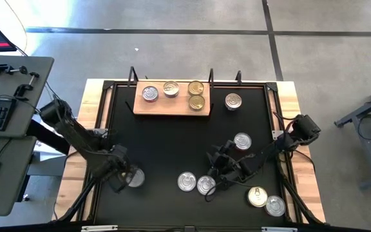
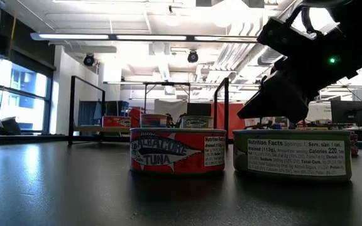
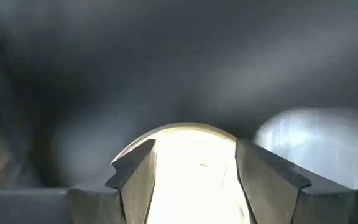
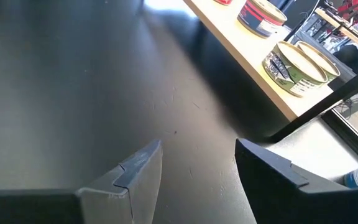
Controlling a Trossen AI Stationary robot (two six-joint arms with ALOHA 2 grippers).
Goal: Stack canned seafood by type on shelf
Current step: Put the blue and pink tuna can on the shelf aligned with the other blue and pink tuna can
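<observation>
The light-brown shelf (image 1: 171,106) lies near the table's far edge and carries several tins: a red-sided one (image 1: 150,94), a silver one (image 1: 171,88) and two gold-topped ones (image 1: 196,95). Other tins lie loose on the black table (image 1: 166,142). My left gripper (image 1: 124,175) is low at the near left. Its fingers are closed on a gold-rimmed tin (image 3: 194,168). My right gripper (image 4: 197,155) is open and holds nothing. It hovers right of centre, facing the shelf (image 4: 247,50). My left gripper has a finger (image 3: 135,171) on each side of the gold-rimmed tin, coming in low and nearly level from the table's left. The tin is held between the fingers.
One silver tin (image 1: 234,101) stands just right of the shelf and another (image 1: 242,141) sits beside my right arm. Two tins (image 1: 196,183) lie near centre front, seen close up as a red tuna tin (image 2: 177,150) and a green-labelled one (image 2: 292,154). Two more (image 1: 266,201) lie near right.
</observation>
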